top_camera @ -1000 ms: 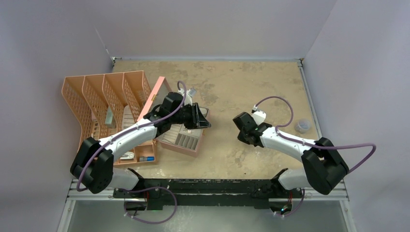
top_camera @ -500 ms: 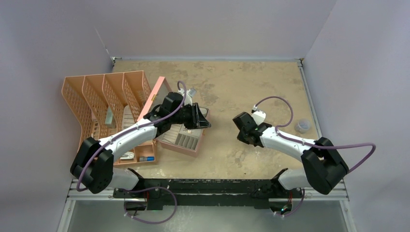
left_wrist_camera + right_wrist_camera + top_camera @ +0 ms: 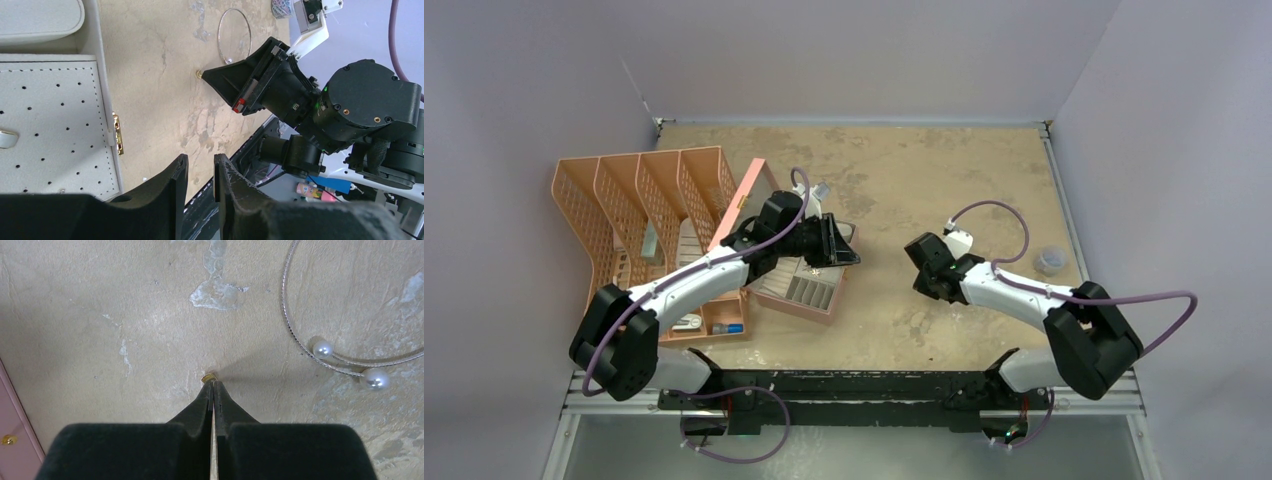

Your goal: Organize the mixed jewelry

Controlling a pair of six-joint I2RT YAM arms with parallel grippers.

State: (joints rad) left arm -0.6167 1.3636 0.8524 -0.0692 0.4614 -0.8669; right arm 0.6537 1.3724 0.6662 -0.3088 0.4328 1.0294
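My right gripper (image 3: 213,383) is shut, with a tiny gold stud (image 3: 209,376) pinched at its very tips, down on the tan tabletop. The thin silvery wire hoop (image 3: 285,305), ending in two pearl beads, lies just to the right of it. The left wrist view also shows the stud (image 3: 199,74) at the right gripper's tip and the hoop (image 3: 220,35) beyond. My left gripper (image 3: 200,162) is empty, its jaws a narrow gap apart. It hovers over the open pink jewelry box (image 3: 799,290). In the top view the right gripper (image 3: 916,250) is at mid-table.
The box's white perforated pad (image 3: 50,110) holds a small gold piece (image 3: 5,137). An orange mesh file organizer (image 3: 639,215) stands at the left. A small clear cup (image 3: 1051,260) sits near the right wall.
The right arm has shifted only very slightly. The left arm has not moved.
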